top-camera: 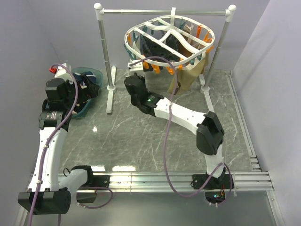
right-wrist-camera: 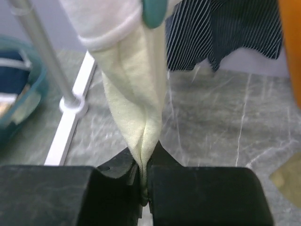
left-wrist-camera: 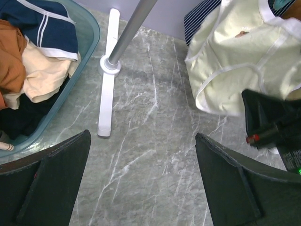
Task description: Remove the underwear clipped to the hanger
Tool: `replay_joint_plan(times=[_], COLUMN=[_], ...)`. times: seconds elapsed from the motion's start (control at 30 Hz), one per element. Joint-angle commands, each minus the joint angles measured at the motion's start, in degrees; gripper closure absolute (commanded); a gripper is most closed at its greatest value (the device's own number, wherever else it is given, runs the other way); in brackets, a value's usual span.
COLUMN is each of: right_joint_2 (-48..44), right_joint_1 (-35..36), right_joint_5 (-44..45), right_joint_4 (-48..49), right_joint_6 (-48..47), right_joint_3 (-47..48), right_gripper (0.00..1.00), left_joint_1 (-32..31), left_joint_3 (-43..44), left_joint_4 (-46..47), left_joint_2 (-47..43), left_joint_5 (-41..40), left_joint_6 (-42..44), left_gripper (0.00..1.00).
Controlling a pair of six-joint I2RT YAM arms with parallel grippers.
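Right hand pinches the cream briefs on the hanger; left hand gapes. Basket holds several pairs; striped briefs also hang.

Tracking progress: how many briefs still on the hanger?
4: cream one in the right gripper, dark striped one behind it, tan one on the right of the hanger, and a rust-brown one; more may be hidden.

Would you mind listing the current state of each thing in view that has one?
right gripper: shut on the cream underwear's lower edge.
cream underwear: clipped at the top by a teal clothespin.
left gripper: open, empty.
striped underwear: hanging from the hanger.
tan underwear: hanging from the hanger.
rust-brown underwear: hanging from the hanger.
hanger: hung on the rail stand.
basket: holding several loose briefs.
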Motion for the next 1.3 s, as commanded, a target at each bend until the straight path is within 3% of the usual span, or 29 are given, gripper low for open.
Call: replay_joint_plan(times=[0.0,0.2,0.43,0.5,0.63,0.9,1.03,1.27], right_joint_2=[-9.46,-21.59,-31.53,-33.81,-36.89,-38.39,-38.21,-37.51], right_joint_1=[0.58,0.49,-2.23,-4.16,-7.15,-10.76,-11.11,-11.46], right_joint_5=[-7.22,-19.16,-40.08,-47.00,-58.19,-75.51,-78.51,-79.83], right_joint_4=[0.75,-2.13,-12.16,-14.61,-17.79,-19.63,-20.52,-21.48], right_joint_6=[3.13,6.21,9.19,10.25,12.62,16.40,17.37,18.43], right_joint_3=[-5.85,-15.79,-16.76,-17.03,-17.47,-18.35,-17.38,-15.18], right_gripper=[0.93,0.95,0.99,0.99,1.00,1.00,1.00,1.00], left_joint_1=[0.15,-0.02,-1.17,-4.14,-9.51,-22.15,-28.75,-42.63], left_joint_3=[-0.07,-2.17,-10.96,-13.86,-16.68,-16.42,-13.26,-10.53], left_joint_4=[1.42,2.73,11.34,15.64,20.40,25.68,24.10,25.58], left_joint_2=[-1.36,-2.23,-4.78,-5.40,-5.75,-5.85,-3.21,-0.39], left_joint_5=[1.73,5.85,23.15,32.46,39.43,32.24,24.07,2.82], left_joint_6=[0.12,0.91,1.61,2.14,2.84,6.00,8.11,10.93], left_gripper=[0.00,0.01,0.01,0.01,0.01,0.01,0.00,0.01])
